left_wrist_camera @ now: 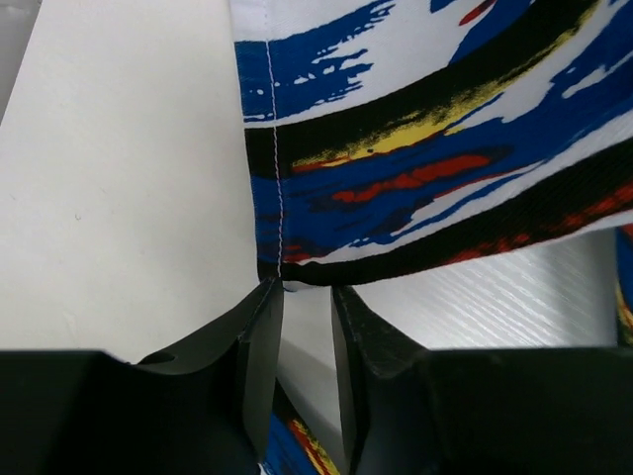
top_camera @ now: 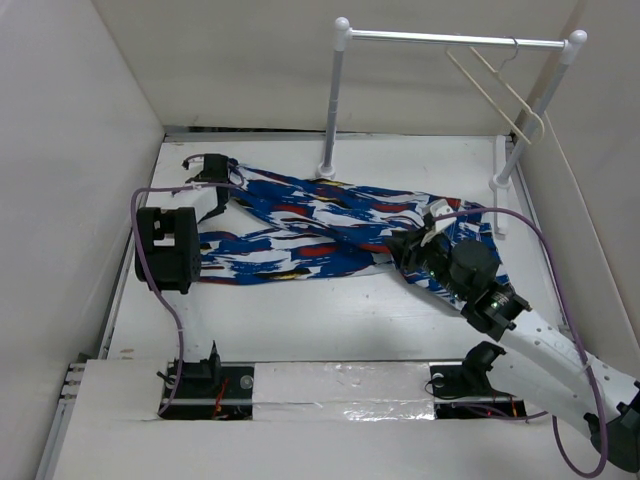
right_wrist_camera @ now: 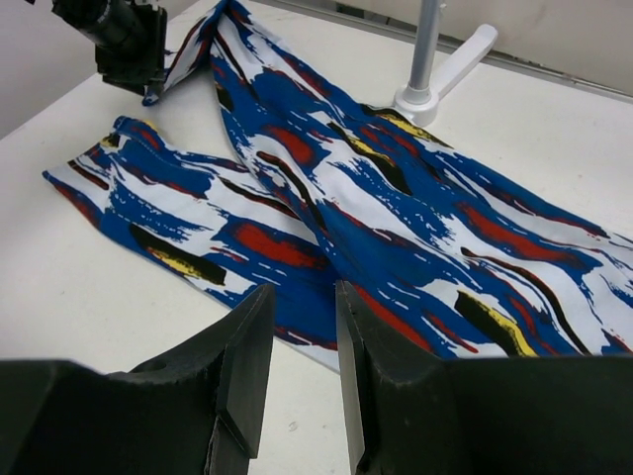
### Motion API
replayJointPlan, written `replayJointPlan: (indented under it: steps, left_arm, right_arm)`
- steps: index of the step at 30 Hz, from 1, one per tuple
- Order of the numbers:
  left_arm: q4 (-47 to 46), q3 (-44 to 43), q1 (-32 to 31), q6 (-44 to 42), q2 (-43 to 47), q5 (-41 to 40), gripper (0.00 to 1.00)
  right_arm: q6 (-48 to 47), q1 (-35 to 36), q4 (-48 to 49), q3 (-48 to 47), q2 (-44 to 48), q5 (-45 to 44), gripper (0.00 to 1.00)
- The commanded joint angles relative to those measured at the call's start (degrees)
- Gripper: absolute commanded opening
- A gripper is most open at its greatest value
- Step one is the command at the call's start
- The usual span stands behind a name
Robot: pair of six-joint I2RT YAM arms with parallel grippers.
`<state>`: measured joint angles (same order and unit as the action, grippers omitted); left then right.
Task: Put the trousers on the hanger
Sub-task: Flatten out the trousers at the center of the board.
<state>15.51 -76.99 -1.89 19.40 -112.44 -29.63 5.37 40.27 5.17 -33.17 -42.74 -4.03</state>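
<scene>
Blue splashed trousers (top_camera: 330,225) sprawl across the desk (top_camera: 330,310); left fingers (left_wrist_camera: 252,346) clench a leg hem, right fingers hold nothing.

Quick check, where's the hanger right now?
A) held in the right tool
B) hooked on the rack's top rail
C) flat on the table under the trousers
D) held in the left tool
B: in the top view the hanger hangs by its wire hook from the rail at the back right, clear of both arms.
</scene>
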Motion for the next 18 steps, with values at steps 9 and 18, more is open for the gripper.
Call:
replayJointPlan:
  steps: [9,18]
  left_arm:
    - [2.42,-2.73,-0.13,-1.47,1.96,-5.53,0.0]
    - [4.98,-2.2,-5.83,-2.52,23.04,-2.28,0.0]
  right_arm:
    - [-0.71,0.6,3.01,-0.76,1.78,-1.06,0.37]
    - [-0.71,0.6,2.04,-0.76,3.63,-0.54,0.37]
